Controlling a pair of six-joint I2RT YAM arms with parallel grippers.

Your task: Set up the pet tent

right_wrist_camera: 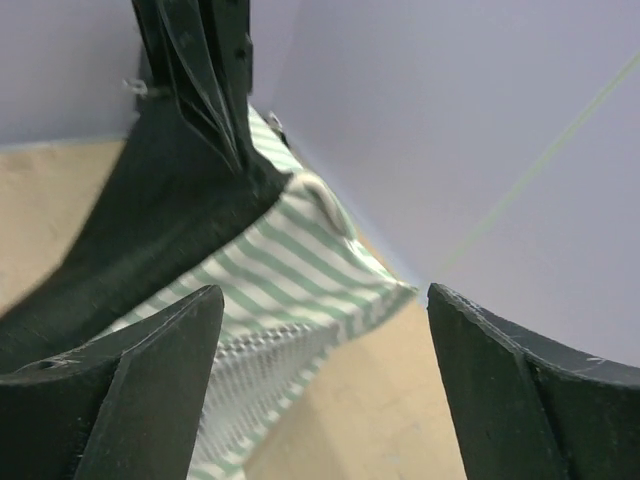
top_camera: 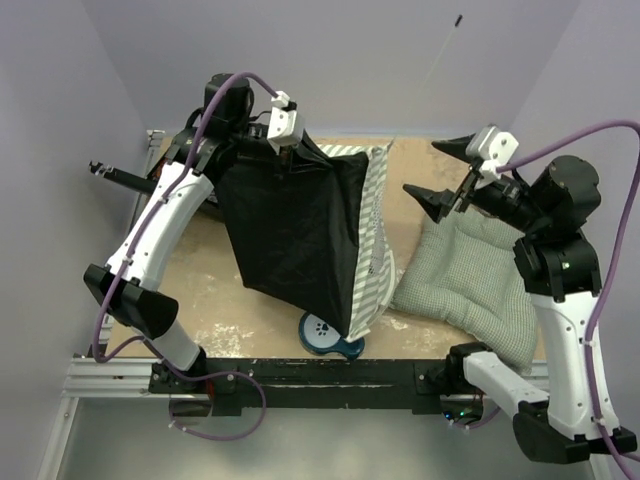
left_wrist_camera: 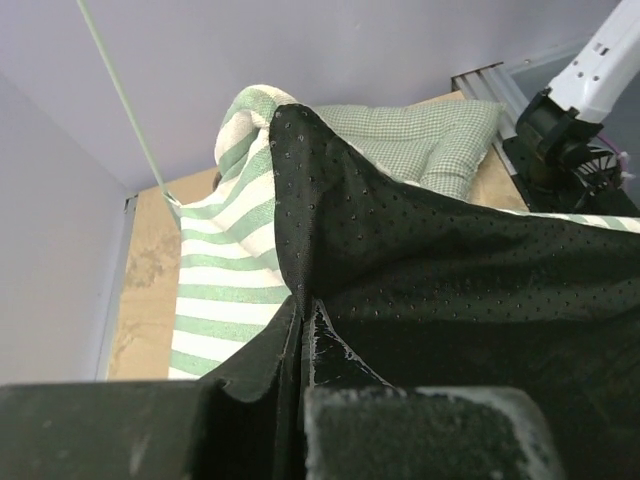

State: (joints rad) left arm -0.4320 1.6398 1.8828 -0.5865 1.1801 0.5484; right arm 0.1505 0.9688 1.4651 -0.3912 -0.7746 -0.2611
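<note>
The pet tent (top_camera: 300, 235) hangs over the middle of the table with its black floor panel facing the camera and its green-and-white striped fabric (top_camera: 372, 230) trailing down the right side. My left gripper (top_camera: 283, 140) is shut on the top corner of the black panel (left_wrist_camera: 430, 260) and holds it up; the jaws pinch the fabric at the left gripper (left_wrist_camera: 300, 310). My right gripper (top_camera: 420, 166) hovers open to the right of the tent, above the table. In the right wrist view, the right gripper (right_wrist_camera: 325, 300) has the black panel, striped fabric (right_wrist_camera: 300, 270), table and wall behind it.
A green checked cushion (top_camera: 470, 270) lies flat at the right, partly under the right arm. A teal pet-bowl stand (top_camera: 325, 335) peeks out below the tent at the near edge. A thin pale rod (left_wrist_camera: 120, 100) slants up against the back wall.
</note>
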